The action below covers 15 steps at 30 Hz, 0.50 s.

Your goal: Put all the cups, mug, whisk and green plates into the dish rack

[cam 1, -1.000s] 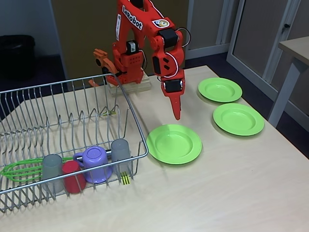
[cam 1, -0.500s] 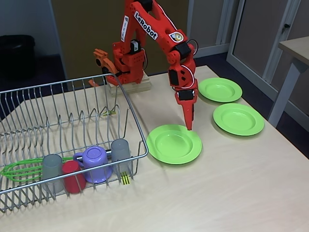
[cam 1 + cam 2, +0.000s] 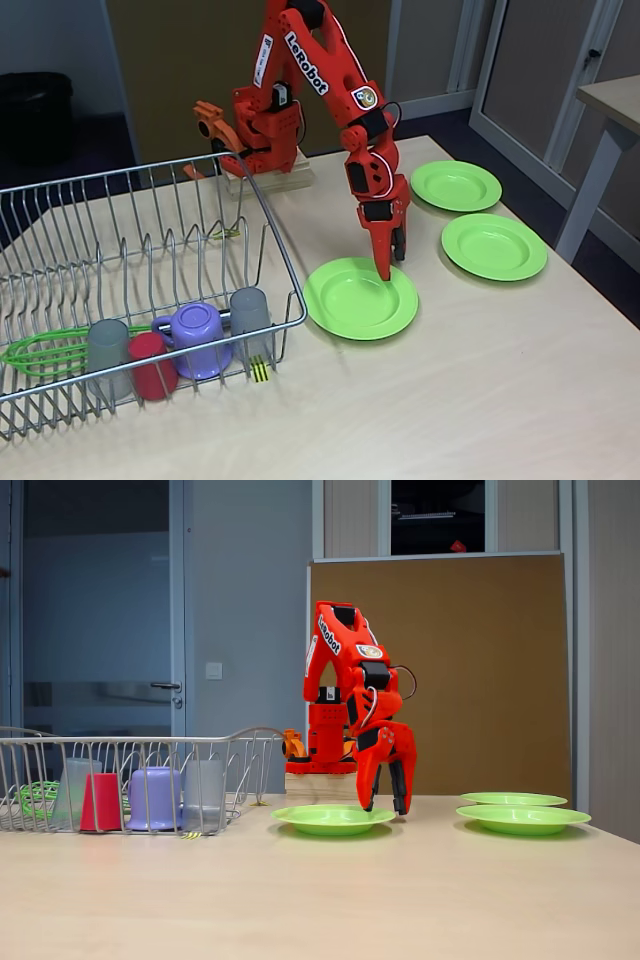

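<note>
We see the orange pincer (image 3: pixel 385 806) with jaws parted, empty, straddling the far rim of the nearest round lime-green plastic plate (image 3: pixel 360 298) mid-bench, beside the silver wire dish rack (image 3: pixel 150 290); contact unclear.

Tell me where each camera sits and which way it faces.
A fixed view: high in front, looking down across the table at the rack; most of the arm and gripper show.
A fixed view: at tabletop height, looking level; arm upright, gripper open at the nearest plate.
Both share rack, three plates, mug, cups and arm.
</note>
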Each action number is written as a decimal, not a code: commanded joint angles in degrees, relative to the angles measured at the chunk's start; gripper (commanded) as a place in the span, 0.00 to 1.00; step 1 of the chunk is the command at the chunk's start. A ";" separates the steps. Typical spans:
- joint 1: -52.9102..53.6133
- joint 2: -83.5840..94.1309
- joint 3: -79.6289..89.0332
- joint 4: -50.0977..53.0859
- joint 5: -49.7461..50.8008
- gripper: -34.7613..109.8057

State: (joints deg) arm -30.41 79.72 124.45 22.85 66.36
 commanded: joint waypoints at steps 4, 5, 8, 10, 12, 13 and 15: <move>2.20 -0.09 1.85 -1.93 0.44 0.44; 2.72 -0.26 1.93 -2.20 0.18 0.44; 3.87 -0.88 2.02 -2.55 -0.62 0.44; 4.48 -1.49 2.11 -3.16 -0.79 0.43; 5.01 -2.02 2.29 -3.43 -1.14 0.43; 5.19 -2.20 2.46 -3.69 -1.23 0.43; 5.63 -2.55 3.34 -5.01 -1.49 0.42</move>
State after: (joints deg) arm -25.05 76.82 126.47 18.81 65.30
